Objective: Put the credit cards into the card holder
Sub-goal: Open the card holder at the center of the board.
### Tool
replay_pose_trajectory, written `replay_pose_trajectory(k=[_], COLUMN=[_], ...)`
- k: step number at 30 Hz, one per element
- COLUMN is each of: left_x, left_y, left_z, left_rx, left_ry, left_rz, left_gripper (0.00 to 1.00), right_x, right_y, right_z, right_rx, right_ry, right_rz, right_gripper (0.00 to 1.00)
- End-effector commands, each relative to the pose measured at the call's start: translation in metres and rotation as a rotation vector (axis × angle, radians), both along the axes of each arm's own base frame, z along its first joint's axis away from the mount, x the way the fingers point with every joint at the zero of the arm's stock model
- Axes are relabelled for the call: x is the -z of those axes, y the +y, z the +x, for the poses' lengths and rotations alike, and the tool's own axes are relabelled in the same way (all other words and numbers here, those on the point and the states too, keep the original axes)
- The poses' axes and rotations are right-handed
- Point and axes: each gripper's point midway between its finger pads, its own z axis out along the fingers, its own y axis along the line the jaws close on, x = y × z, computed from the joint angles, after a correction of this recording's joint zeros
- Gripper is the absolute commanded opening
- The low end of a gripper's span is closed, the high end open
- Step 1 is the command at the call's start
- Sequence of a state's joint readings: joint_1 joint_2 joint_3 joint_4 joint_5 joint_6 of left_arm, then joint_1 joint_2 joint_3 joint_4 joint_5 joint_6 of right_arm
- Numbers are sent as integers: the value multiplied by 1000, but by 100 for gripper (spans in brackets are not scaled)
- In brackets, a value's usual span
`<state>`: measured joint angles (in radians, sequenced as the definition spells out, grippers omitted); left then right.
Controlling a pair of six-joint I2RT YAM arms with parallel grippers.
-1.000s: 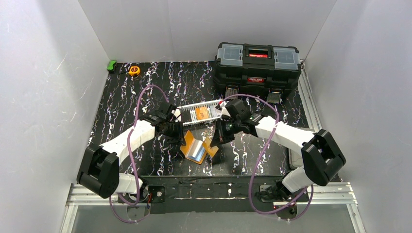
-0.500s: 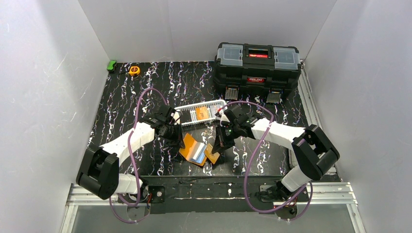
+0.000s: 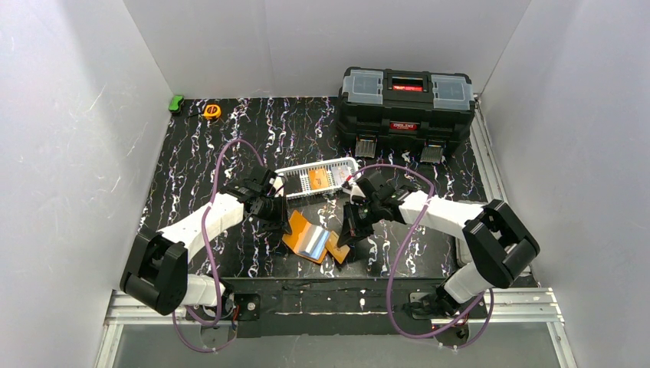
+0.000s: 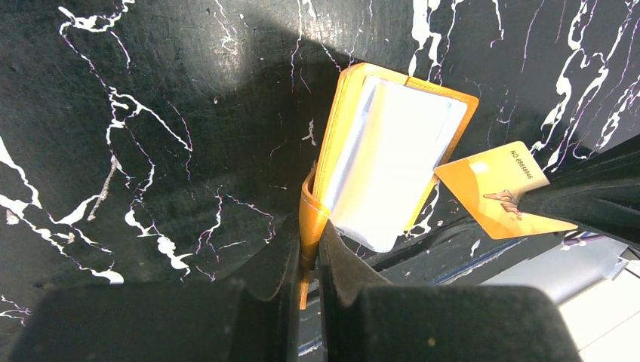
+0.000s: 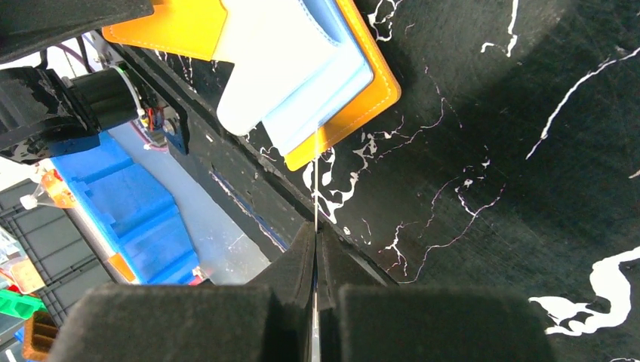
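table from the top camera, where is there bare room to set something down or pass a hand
Bare: the far stretch of table between tape measure, toolbox and basket; also right of the basket, before the toolbox. Crowded: the middle, where the left gripper clamps the card holder and the right gripper holds the orange card.

Card holder (image 4: 337,124): orange, leather-like, stitched edge; pockets (image 4: 392,151) glossy clear plastic. Credit card (image 4: 494,188): smooth orange plastic. Table (image 4: 151,113): black, white-veined, slight sheen.
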<state>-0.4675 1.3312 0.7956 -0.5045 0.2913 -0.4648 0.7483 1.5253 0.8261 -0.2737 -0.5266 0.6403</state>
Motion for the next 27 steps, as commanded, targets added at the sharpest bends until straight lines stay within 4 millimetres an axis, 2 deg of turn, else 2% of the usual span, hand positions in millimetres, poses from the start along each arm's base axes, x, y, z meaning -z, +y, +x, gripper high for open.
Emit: replay_pose_trajectory(k=[1,10,27], left_x=[-6,-8,-9], left_y=[2,-1,-1], left_z=[0,-2,-2], left_rx=[-2,9,11], left_ry=[-18,-23,-29], left_rz=[-3,-30,-30], left_gripper=[0,0,0], right_x=[-14,-12,-9], right_y=[3,20,4], right_z=[3,15,4], right_rx=[-9,-27,-22], right_ry=[-47,-34,-34], right_rz=[46,73,47], right_gripper=[1,1,1])
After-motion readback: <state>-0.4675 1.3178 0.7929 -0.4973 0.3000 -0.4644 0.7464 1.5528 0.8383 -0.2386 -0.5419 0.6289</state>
